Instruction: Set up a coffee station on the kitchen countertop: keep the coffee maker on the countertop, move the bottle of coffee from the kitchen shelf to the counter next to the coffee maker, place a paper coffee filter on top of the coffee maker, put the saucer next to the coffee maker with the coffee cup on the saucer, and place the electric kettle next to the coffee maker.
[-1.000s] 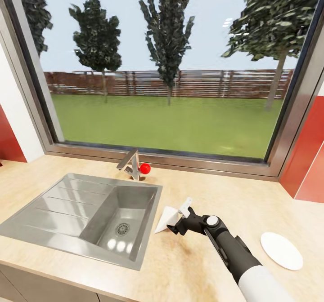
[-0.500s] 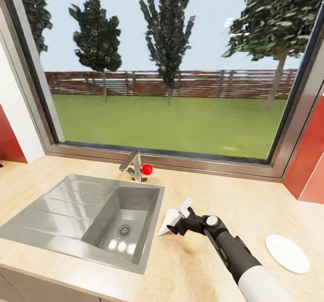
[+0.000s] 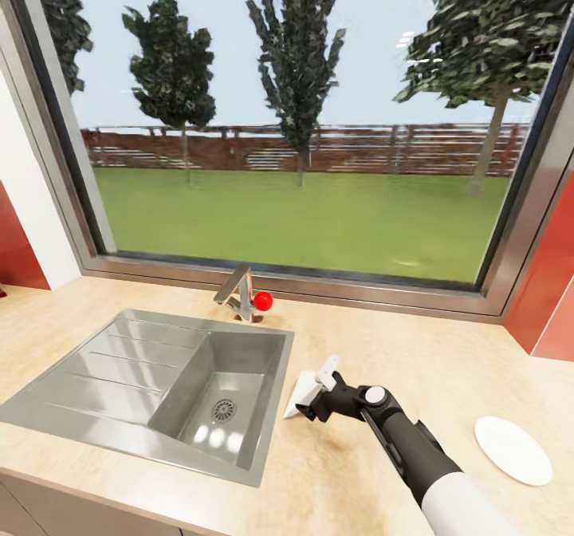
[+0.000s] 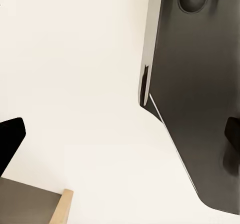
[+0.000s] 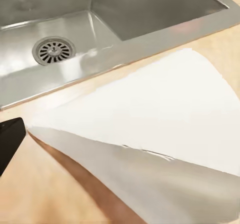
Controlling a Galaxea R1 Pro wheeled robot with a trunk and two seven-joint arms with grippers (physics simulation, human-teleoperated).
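My right gripper (image 3: 317, 396) is open at the paper coffee filter (image 3: 301, 392), a white cone resting on the kitchen countertop (image 3: 414, 352) beside the sink's right rim. In the right wrist view the filter (image 5: 150, 119) spreads out from the fingers and throws a shadow on the wood, with one dark fingertip (image 5: 7, 139) at the edge. The saucer (image 3: 513, 450), a flat white round plate, lies on the counter right of my right arm. My left gripper (image 4: 120, 141) is open, its dark fingertips (image 4: 9, 139) wide apart in front of a white wall.
A steel sink (image 3: 271, 408) with a drainboard is set into the counter at the left, with a tap (image 3: 237, 290) and a red knob (image 3: 263, 301) behind it. A large window (image 3: 295, 161) backs the counter. Red wall panels (image 3: 550, 297) stand at the right.
The whole view has drifted, so the sink and saucer sit a little further right in the picture. My right gripper stays open at the filter in about the same place.
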